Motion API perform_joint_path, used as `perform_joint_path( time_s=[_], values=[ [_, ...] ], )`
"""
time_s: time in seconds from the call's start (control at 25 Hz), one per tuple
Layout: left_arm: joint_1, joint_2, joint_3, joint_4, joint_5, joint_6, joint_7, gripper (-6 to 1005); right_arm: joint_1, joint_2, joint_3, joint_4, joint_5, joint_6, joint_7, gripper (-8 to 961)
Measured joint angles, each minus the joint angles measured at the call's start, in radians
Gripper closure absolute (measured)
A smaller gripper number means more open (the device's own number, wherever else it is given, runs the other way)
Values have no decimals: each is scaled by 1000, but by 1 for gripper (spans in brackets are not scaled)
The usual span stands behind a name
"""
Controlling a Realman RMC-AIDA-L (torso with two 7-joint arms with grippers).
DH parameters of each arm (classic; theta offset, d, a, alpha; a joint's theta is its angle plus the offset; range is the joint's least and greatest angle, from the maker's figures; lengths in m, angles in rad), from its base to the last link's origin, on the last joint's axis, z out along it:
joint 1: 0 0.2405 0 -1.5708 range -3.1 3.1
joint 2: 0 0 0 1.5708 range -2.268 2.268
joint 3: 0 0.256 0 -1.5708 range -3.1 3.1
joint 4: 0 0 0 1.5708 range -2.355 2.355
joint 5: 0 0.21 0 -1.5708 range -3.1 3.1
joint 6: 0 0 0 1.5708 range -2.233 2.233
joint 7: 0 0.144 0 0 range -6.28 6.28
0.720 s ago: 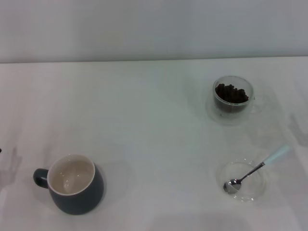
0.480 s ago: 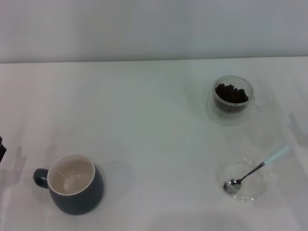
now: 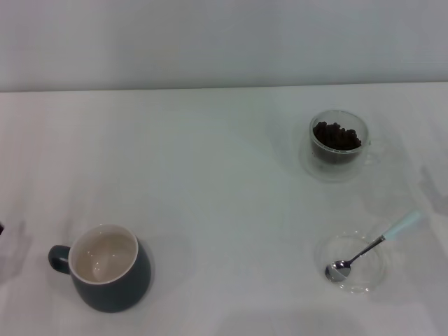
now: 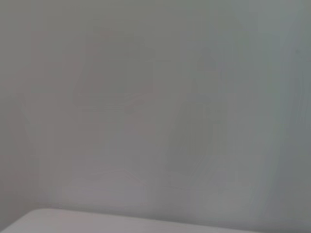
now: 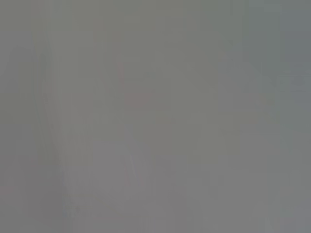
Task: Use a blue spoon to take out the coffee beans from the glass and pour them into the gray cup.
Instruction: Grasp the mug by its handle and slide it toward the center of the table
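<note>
Nothing on the white table (image 3: 210, 161) has been touched yet, and the layout reads as a staged start. The blue spoon (image 3: 371, 248) lies with its metal bowl inside a shallow clear glass dish (image 3: 350, 262) near the front right corner, its pale handle propped over the dish rim and pointing toward the right edge; I judge that keeps the handle raised off the table so a tool can get under it. The glass (image 3: 339, 143) stands farther back on the right side, well apart from the dish, heaped with coffee beans (image 3: 336, 135). The gray cup (image 3: 108, 266) sits near the front left corner, its handle toward the left edge and its cream inside bare, so every bean is still to be moved across the table.

Neither tool is visible from the head, and both wrist views show only blank pale surface, so whether the left or right tool is released or clenched cannot be told. At the left edge, level with the cup, only a tiny dark sliver (image 3: 1, 228) pokes in.

Compared with 0.5 s ago, that dark shape at the left edge has shrunk and its shadow has faded, which suggests the left arm has pulled outward. Spoon, dish, glass and cup have not shifted.
</note>
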Motion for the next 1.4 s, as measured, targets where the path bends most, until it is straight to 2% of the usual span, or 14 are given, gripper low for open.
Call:
perform_joint_path(
  time_s=[0.16, 0.28, 0.6, 0.72, 0.88, 1.12, 1.4],
  values=[
    [73, 3, 1, -5, 18, 72, -1, 127, 4, 0, 0, -3, 0, 4, 0, 117],
    [148, 7, 1, -36, 99, 158, -2, 127, 10, 0, 1, -9, 0, 9, 0, 117],
    [204, 8, 1, -136, 299, 225, 1, 129, 27, 1, -1, -11, 0, 11, -2, 119],
    [200, 8, 1, -163, 345, 221, 17, 131, 31, 1, -5, -12, 0, 13, -1, 120],
    [162, 7, 1, -170, 396, 187, 33, 134, 31, 2, -3, -6, 0, 14, 0, 121],
    [102, 6, 1, -169, 412, 98, 56, 139, 30, 3, -2, 0, 0, 14, 0, 123],
    [62, 6, 1, -169, 454, 66, 61, 139, 31, 3, 1, 0, 0, 14, 2, 124]
  ],
)
